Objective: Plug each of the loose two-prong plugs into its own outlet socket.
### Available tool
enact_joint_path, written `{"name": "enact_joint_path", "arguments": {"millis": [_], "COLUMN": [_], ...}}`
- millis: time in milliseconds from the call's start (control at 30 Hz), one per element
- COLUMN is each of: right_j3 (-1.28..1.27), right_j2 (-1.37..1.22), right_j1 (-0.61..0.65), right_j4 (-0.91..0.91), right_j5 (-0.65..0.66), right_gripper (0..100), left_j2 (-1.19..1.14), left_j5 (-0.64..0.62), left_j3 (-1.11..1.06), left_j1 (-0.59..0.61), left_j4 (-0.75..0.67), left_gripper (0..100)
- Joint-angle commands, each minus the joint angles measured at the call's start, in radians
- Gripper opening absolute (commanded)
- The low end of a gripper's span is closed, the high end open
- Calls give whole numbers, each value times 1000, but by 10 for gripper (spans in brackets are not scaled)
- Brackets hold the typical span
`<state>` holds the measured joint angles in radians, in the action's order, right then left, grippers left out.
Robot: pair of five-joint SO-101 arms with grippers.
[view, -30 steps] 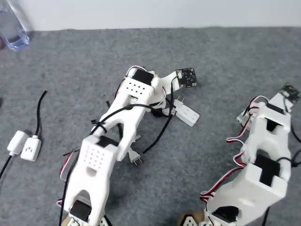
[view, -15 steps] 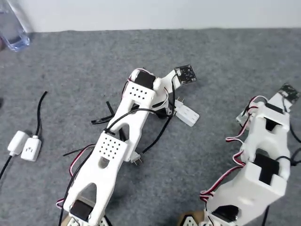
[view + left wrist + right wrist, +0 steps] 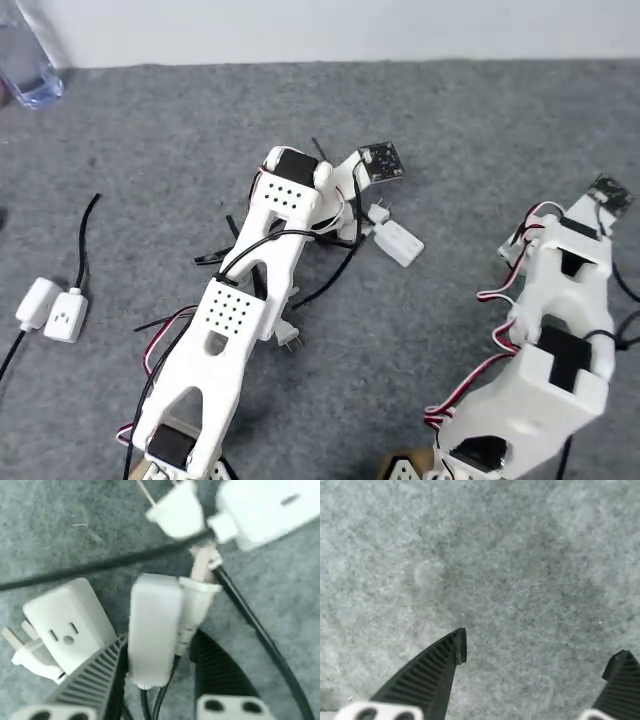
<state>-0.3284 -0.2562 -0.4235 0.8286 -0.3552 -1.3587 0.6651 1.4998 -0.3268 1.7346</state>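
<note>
Surface: a grey, carpet-like surface (image 3: 480, 130) is seen under both arms.
Left gripper: the left gripper (image 3: 159, 647) is placed near the middle of the surface, and its fingers (image 3: 100, 680) are closing on a white socket block with a white plug (image 3: 152, 625) beside it, with thin cords led back between them.
Socket block: whether it is lifted or resting on the surface cannot be told.
Outlet adapter: a white outlet adapter (image 3: 65, 625) is laid just beside the socket block, to its left in the scene, with the socket face turned up and a separate white plug lying against it.
Other white pieces: another white plug (image 3: 175, 510) and a white block (image 3: 270, 505) are seen just beyond the socket block, touching each other, with a black cord (image 3: 250, 625) run past them.
Loose plug: a two-prong plug (image 3: 290, 339) is laid on the surface beside the left arm, nearer than the gripper.
Left pair: a pair of white socket blocks (image 3: 52, 307) is laid side by side, touching, at the far left edge.
Right gripper: the right gripper (image 3: 540, 645) is held over bare surface at the right, its fingers spread wide with nothing between them.
Bottle: a clear bottle (image 3: 25, 60) is stood at the far left corner.
</note>
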Motion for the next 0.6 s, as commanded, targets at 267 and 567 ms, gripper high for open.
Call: {"name": "enact_joint_path", "arguments": {"millis": [267, 567], "right_j3": [52, 54], "right_j2": [10, 7], "right_j1": [15, 24], "right_j4": [12, 7], "right_j5": [-2, -2], "right_gripper": [424, 424], "left_j2": [35, 249], "left_j5": [8, -107], "left_j3": [31, -68], "left_j1": [6, -32], "left_j4": [21, 25], "left_gripper": [13, 12]}}
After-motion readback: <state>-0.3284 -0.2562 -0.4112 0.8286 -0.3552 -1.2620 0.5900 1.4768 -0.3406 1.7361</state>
